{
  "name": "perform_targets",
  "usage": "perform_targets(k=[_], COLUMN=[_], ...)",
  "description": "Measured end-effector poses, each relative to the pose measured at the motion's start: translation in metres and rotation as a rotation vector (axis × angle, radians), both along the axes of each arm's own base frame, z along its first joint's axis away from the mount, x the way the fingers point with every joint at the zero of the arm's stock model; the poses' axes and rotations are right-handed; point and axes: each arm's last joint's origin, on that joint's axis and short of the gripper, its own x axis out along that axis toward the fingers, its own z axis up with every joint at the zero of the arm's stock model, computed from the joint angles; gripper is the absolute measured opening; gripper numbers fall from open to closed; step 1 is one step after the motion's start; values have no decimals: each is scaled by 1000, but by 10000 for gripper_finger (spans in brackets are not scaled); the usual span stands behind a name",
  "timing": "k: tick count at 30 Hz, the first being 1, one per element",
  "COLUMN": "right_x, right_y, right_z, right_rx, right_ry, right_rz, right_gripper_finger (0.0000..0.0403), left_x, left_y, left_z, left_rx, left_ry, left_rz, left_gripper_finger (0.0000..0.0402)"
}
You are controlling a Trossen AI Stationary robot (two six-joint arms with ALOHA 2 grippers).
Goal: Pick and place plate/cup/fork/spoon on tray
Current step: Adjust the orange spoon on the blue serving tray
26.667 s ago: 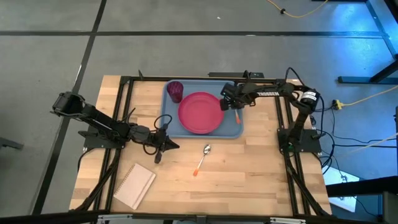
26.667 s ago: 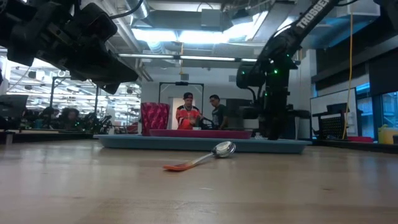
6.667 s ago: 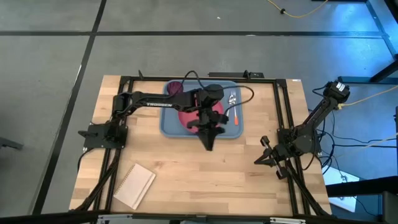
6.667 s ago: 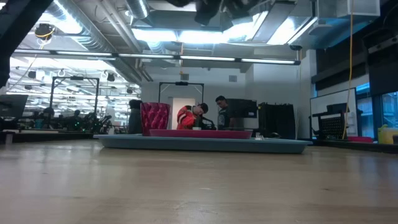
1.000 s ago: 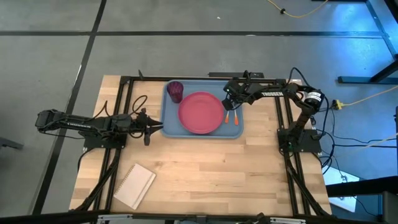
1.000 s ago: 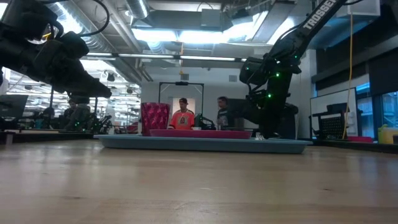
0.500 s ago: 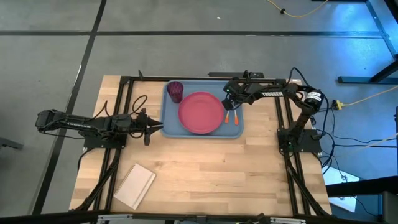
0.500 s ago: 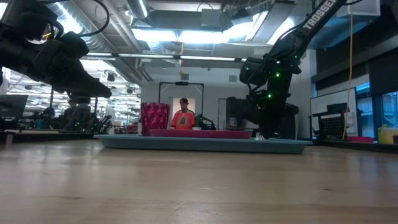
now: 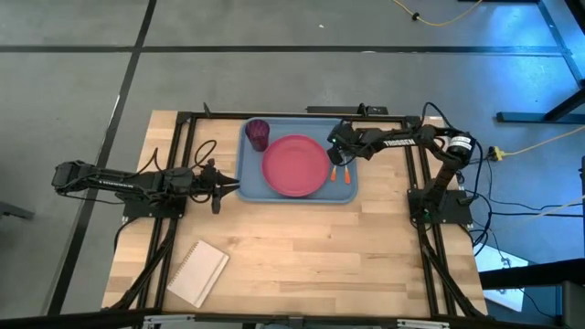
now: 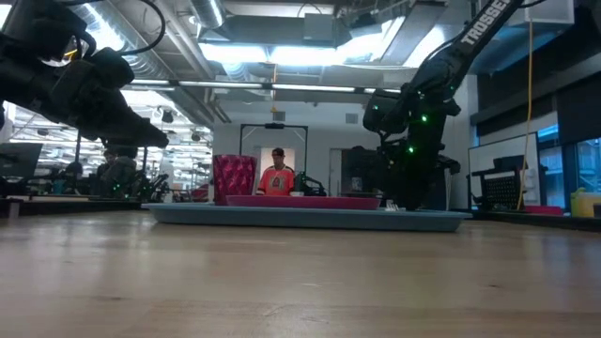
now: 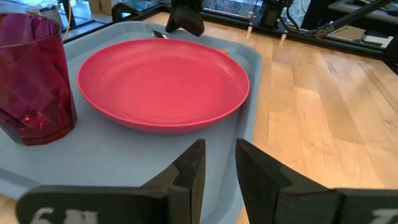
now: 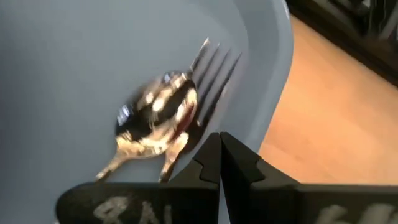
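Right end effector hangs clenched and empty over the right end of the light blue plastic tray. Right under it lie the orange-handled silver spoon and fork, touching. Big pink-red plate and little maroon cup sit there too. Left end effector, slightly parted, waits by the tray's left edge above the wooden bench.

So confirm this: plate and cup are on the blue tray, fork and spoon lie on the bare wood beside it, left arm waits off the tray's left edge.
Not quite. The fork and spoon lie on the tray, right of the plate, as the right wrist and high views show. The cup and the left gripper are as you said.
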Motion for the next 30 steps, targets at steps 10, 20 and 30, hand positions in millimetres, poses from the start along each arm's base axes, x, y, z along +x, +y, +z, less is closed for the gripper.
perform_targets(k=[10, 20, 30], right_x=[4, 4, 5], right_y=[5, 5, 5], right_z=[-5, -5, -5], right_rx=[-44, -47, -37], right_ry=[-60, -65, -78], right_rz=[15, 16, 23], right_gripper_finger=[6, 6, 6], left_x=[0, 0, 0], left_y=[0, 0, 0], left_z=[0, 0, 0], left_rx=[0, 0, -1], left_ry=[0, 0, 0], left_rz=[0, 0, 0], left_gripper_finger=[82, 82, 82])
